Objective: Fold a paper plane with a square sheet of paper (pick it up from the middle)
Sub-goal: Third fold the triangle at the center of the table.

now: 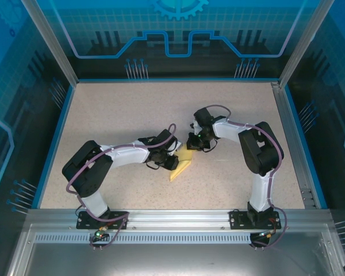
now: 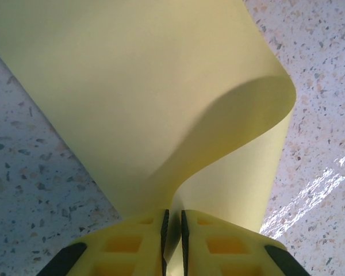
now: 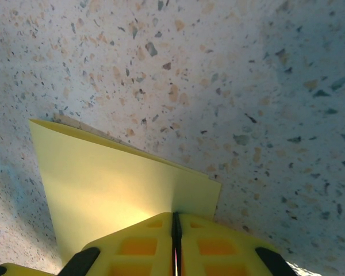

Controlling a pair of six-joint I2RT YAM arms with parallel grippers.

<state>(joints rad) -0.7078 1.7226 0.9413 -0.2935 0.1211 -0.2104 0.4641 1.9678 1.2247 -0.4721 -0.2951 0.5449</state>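
Table (image 1: 132,115) centre, both arms reaching inward. The sheet of paper (image 1: 181,168) is sitting between them, low over the speckled top, already doubled over rather than square.

Left gripper (image 2: 172,221): jaws are pressing together on one edge of the paper, and the sheet is bowing away from the fingers in a loose curl (soft bend, no crease there yet).

Right gripper (image 3: 176,221): jaws are closing flat on the opposite edge, where two layers are showing stacked and lying close to the table.

Relation that matters: from above, the yellow strip is running diagonally, its far end at the right gripper and its near end below the left gripper's tip. Each arm is holding its own end, neither clearly nearer. Judging from this, the next move is depending on flattening the left-hand curl along that diagonal without the layers slipping.
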